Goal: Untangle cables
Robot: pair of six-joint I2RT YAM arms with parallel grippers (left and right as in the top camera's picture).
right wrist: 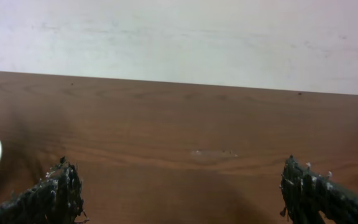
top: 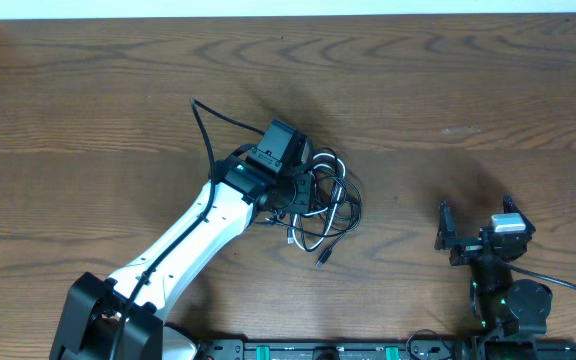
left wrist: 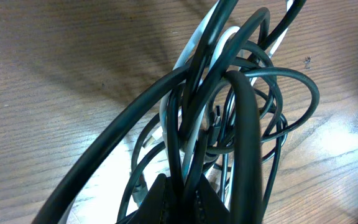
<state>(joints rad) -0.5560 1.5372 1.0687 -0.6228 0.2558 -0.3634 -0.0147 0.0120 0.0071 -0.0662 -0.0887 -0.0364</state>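
Our left end effector (left wrist: pixel 180 190) looks clenched on several strands of the cables (top: pixel 330 205), which lie bunched mid-counter (top: pixel 468 90), just right of it. Our right end effector (top: pixel 475 218) sits released, well apart at the near right. We should lift slowly to loosen the knot. Then we bring the right one across, pinch a free plug end and draw it out.

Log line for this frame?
left gripper: shut on cables | right gripper: open, empty, off to the side | cables: tangled
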